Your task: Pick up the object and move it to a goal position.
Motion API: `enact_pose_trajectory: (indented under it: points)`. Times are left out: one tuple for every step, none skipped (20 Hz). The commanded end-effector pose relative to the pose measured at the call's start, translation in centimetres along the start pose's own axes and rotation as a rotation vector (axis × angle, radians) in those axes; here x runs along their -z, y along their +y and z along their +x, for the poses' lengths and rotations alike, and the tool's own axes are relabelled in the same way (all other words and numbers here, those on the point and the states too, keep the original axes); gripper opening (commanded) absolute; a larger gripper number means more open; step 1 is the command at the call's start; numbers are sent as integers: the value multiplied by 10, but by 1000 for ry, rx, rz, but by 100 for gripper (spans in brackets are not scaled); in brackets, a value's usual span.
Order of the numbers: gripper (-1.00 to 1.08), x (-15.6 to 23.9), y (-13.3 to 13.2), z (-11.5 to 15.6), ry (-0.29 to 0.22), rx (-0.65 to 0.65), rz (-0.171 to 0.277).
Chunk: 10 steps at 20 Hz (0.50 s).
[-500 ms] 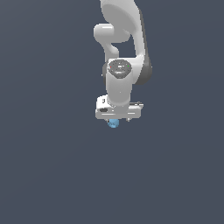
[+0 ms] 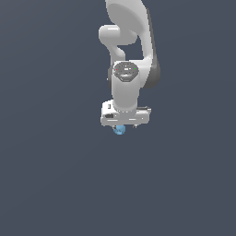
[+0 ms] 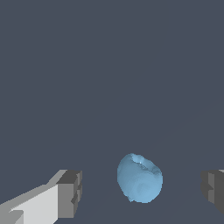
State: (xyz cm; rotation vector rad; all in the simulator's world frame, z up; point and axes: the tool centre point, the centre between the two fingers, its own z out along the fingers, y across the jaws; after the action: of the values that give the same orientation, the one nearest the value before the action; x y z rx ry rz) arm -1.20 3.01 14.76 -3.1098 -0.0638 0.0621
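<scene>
Hardly any movement since half a second ago: my gripper (image 3: 139, 192) still hovers over the object (image 3: 139, 178), jaws spread wide with a gap on each side, the blob between them untouched, so descending seems next.

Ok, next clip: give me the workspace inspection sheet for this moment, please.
Surface: plain dark grey-blue ground, no marks seen.
Job's things: light-blue blob, rounded, lying between the fingers with a gap on each side in the wrist view; in the exterior view it peeks out just under the hand.
Clutter: nothing seen.
Gripper: gripper open, fingers apart from the blob, no contact visible.
Cables: nothing seen.
Surroundings: only the white arm reaching down from above; no goal marker seen.
</scene>
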Motion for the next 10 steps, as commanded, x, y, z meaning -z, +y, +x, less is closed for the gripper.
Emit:
enact_pose_trajectory:
  points:
    - [100,1,-1,0,0,2,2]
    - [100,1,-1,1,0,1,2]
    - [100,1,-1,0,0,1,2]
    - [100,1,0,0,0,2,2]
    - [100,1,0,0,0,4,2]
    - [100,0,0,0,0,8,1]
    - [100,0,0,0,0,13,1]
    - [100,0,0,-1,0,20,1]
    - [100,-1,0,-1,1,28,0]
    - [100,-1,1,-1,1,37,0]
